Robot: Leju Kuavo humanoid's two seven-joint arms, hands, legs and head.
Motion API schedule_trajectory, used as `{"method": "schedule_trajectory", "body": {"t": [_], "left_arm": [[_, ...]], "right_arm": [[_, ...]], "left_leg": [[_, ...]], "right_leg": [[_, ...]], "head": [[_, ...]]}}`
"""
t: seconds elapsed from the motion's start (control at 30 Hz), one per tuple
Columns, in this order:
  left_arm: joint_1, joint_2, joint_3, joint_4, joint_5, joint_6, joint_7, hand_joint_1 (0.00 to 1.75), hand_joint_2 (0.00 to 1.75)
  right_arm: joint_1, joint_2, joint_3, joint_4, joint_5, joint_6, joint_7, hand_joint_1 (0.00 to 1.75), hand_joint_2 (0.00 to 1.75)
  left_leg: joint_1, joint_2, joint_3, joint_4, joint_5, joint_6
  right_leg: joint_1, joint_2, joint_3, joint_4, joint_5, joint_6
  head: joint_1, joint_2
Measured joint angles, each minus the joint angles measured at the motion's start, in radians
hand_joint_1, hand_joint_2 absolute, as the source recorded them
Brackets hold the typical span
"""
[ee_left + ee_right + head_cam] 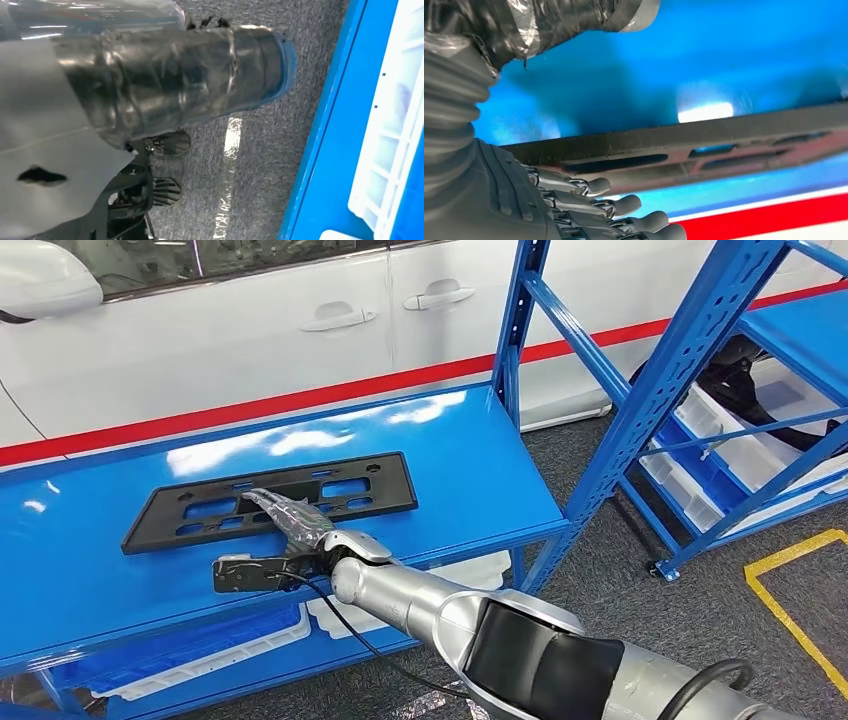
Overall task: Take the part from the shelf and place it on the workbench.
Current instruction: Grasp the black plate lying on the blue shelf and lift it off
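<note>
Silver forearm of the Kuavo robot's right side reaches from the lower frame over the front lip of the blue workbench. Its right hand, wrapped in dark film, reaches across the near long edge of the part; the right wrist view shows the fingers extended side by side past that edge, not curled under it, so the hand appears to hover over the part rather than grip it. The left hand hangs over grey carpet beside the bench frame; whether its fingers are spread or closed cannot be told.

The part, a flat black rectangular plate pierced with slots, lies flat on the glossy bench top, well back from the front lip. It looks like thin moulded plastic: light, fairly stiff, liable to flex a little along its length and to slide on the slick paint. The long edges or the slot bars near the middle look the surest holds.

Beyond the bench stand a white car and, to the right, blue shelving with white bins.
</note>
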Motion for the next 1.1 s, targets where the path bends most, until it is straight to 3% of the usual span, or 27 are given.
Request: {"method": "schedule_trajectory", "body": {"t": [0.03,0.13,0.2,0.3,0.37,0.43,0.5,0.53,0.63,0.7,0.8,0.83,0.87,0.93,0.97,1.0,1.03,1.1], "left_arm": [[0.001,0.000,-0.001,0.000,-0.002,-0.001,0.002,0.00,0.00],[0.001,0.000,-0.005,0.000,-0.009,-0.003,0.011,0.00,0.00],[-0.001,0.000,-0.006,0.000,-0.011,-0.003,0.014,0.00,0.00],[-0.001,0.000,-0.007,0.000,-0.015,-0.001,0.017,0.00,0.00],[-0.001,0.000,-0.007,0.000,-0.019,0.000,0.019,0.00,0.00],[-0.001,-0.001,-0.007,0.000,-0.021,0.001,0.021,0.00,0.00],[0.001,-0.002,-0.007,0.000,-0.024,0.003,0.024,0.00,0.00],[0.002,-0.002,-0.007,0.000,-0.025,0.004,0.026,0.00,0.00],[-0.001,-0.002,-0.007,0.000,-0.030,0.006,0.030,0.00,0.00],[-0.004,-0.002,-0.007,0.000,-0.034,0.005,0.031,0.00,0.00],[-0.003,-0.004,-0.007,0.000,-0.040,0.001,0.032,0.00,0.00],[-0.004,-0.005,-0.007,0.000,-0.041,0.000,0.033,0.00,0.00],[-0.005,-0.006,-0.008,0.000,-0.042,-0.002,0.033,0.00,0.00],[-0.006,-0.007,-0.012,0.000,-0.043,-0.004,0.032,0.00,0.00],[-0.006,-0.007,-0.015,0.000,-0.044,-0.005,0.033,0.00,0.00],[-0.005,-0.007,-0.018,0.000,-0.044,-0.006,0.033,0.00,0.00],[-0.003,-0.007,-0.020,0.000,-0.045,-0.006,0.033,0.00,0.00],[-0.002,-0.008,-0.021,0.000,-0.048,-0.007,0.035,0.00,0.00]], "right_arm": [[0.002,0.000,0.003,0.004,0.011,-0.008,0.005,0.00,1.75],[-0.001,0.003,0.026,0.014,0.102,-0.078,0.053,0.00,1.75],[-0.005,0.005,0.055,0.020,0.182,-0.141,0.102,0.00,1.75],[-0.006,0.005,0.082,0.031,0.280,-0.224,0.169,0.00,1.75],[-0.008,0.004,0.094,0.039,0.342,-0.274,0.204,0.00,1.75],[-0.010,-0.001,0.104,0.048,0.404,-0.311,0.239,0.00,1.75],[-0.010,-0.011,0.113,0.058,0.479,-0.341,0.284,0.00,1.75],[-0.010,-0.017,0.116,0.063,0.523,-0.354,0.309,0.00,1.75],[-0.014,-0.034,0.122,0.072,0.658,-0.371,0.382,0.00,1.75],[-0.018,-0.047,0.126,0.077,0.744,-0.372,0.427,0.00,1.75],[-0.020,-0.070,0.129,0.084,0.853,-0.370,0.487,0.07,1.75],[-0.021,-0.078,0.129,0.086,0.875,-0.368,0.500,0.24,1.75],[-0.022,-0.087,0.129,0.088,0.888,-0.364,0.508,0.57,1.75],[-0.024,-0.107,0.129,0.093,0.901,-0.348,0.513,1.37,1.75],[-0.024,-0.116,0.129,0.097,0.905,-0.335,0.511,1.64,1.75],[-0.023,-0.126,0.129,0.101,0.908,-0.321,0.508,1.72,1.75],[-0.023,-0.134,0.129,0.104,0.909,-0.305,0.504,1.75,1.75],[-0.027,-0.144,0.129,0.109,0.909,-0.262,0.492,1.75,1.75]], "left_leg": [[0.000,-0.001,0.000,0.004,-0.003,0.001],[-0.003,-0.004,-0.004,0.024,-0.016,-0.006],[-0.006,-0.004,-0.010,0.033,-0.020,-0.014],[-0.006,-0.003,-0.015,0.038,-0.026,-0.025],[-0.002,-0.002,-0.041,0.095,-0.062,-0.037],[0.004,-0.001,-0.096,0.213,-0.114,-0.047],[0.008,-0.001,-0.138,0.289,-0.125,-0.052],[0.008,-0.001,-0.136,0.276,-0.104,-0.051],[0.005,-0.001,-0.053,0.094,-0.012,-0.039],[-0.001,-0.003,-0.020,0.026,0.000,-0.030],[-0.001,-0.002,-0.011,0.007,0.005,-0.016],[0.002,-0.001,-0.008,0.000,0.009,-0.010],[0.004,0.000,-0.004,-0.007,0.013,-0.004],[0.004,0.001,-0.004,-0.010,0.016,0.003],[0.004,0.001,-0.005,-0.008,0.015,0.004],[0.003,0.001,-0.006,-0.006,0.015,0.005],[0.003,0.000,-0.007,-0.004,0.014,0.005],[0.004,-0.001,-0.008,0.006,0.009,0.000]], "right_leg": [[0.000,0.000,0.008,-0.015,0.018,-0.002],[0.000,0.000,0.091,-0.179,0.090,-0.011],[0.003,0.002,0.115,-0.226,0.093,-0.017],[0.000,0.005,0.117,-0.234,0.099,-0.028],[-0.006,0.005,0.121,-0.241,0.103,-0.035],[-0.007,0.005,0.122,-0.243,0.104,-0.037],[-0.007,0.006,0.122,-0.243,0.103,-0.038],[-0.007,0.006,0.123,-0.243,0.103,-0.037],[-0.006,0.009,0.127,-0.244,0.103,-0.034],[-0.005,0.010,0.126,-0.247,0.105,-0.025],[-0.004,0.009,0.125,-0.252,0.107,-0.006],[-0.004,0.008,0.120,-0.241,0.097,-0.001],[-0.003,0.006,0.107,-0.211,0.077,0.003],[-0.003,0.004,0.054,-0.096,0.019,0.007],[-0.002,0.004,0.028,-0.040,-0.001,0.009],[-0.003,0.004,0.013,-0.008,-0.006,0.011],[-0.004,0.004,0.015,-0.013,0.007,0.011],[-0.007,0.003,0.066,-0.116,0.063,0.011]], "head": [[0.000,0.000],[0.000,0.000],[0.000,0.000],[-0.001,0.000],[-0.002,0.000],[-0.003,0.000],[-0.003,0.000],[-0.003,0.000],[-0.003,0.000],[-0.002,0.000],[-0.002,0.000],[-0.002,0.000],[-0.001,0.000],[0.000,0.000],[0.000,0.000],[0.000,0.000],[0.000,0.000],[0.000,0.000]]}}
